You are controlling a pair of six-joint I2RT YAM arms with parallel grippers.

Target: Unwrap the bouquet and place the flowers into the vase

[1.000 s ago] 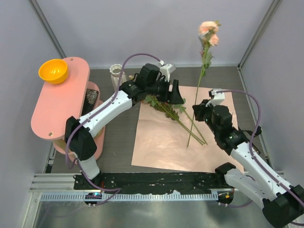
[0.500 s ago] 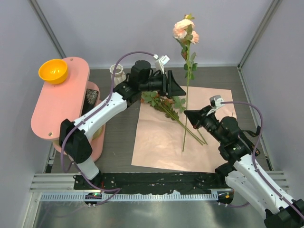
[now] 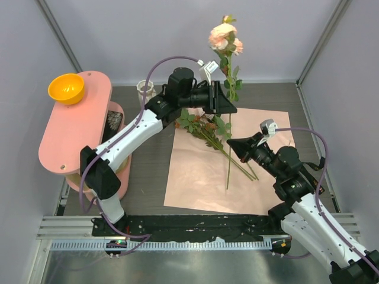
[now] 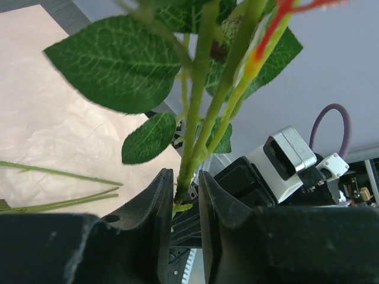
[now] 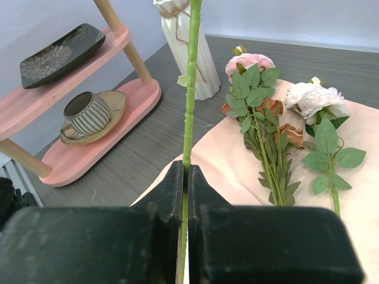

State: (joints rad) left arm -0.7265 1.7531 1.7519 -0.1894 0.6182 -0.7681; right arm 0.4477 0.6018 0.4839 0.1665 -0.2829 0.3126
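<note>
Right gripper [image 5: 185, 171] is pinching one rose stem [image 3: 228, 168] upright. Left gripper [image 4: 185, 180] is straddling it higher up, jaws narrowly spread. At least two more flowers [image 5: 266, 112] are lying on the one paper sheet [image 3: 195, 183], with one vase [image 3: 144, 89] standing at its 10 o'clock.

We see the grey table [image 3: 148, 177] bearing a pink paper sheet [image 3: 195, 183] below the right gripper [image 3: 231, 145], and the vase [image 3: 144, 89] and pink shelf [image 3: 77, 130] left of the left gripper [image 3: 228, 105].
</note>
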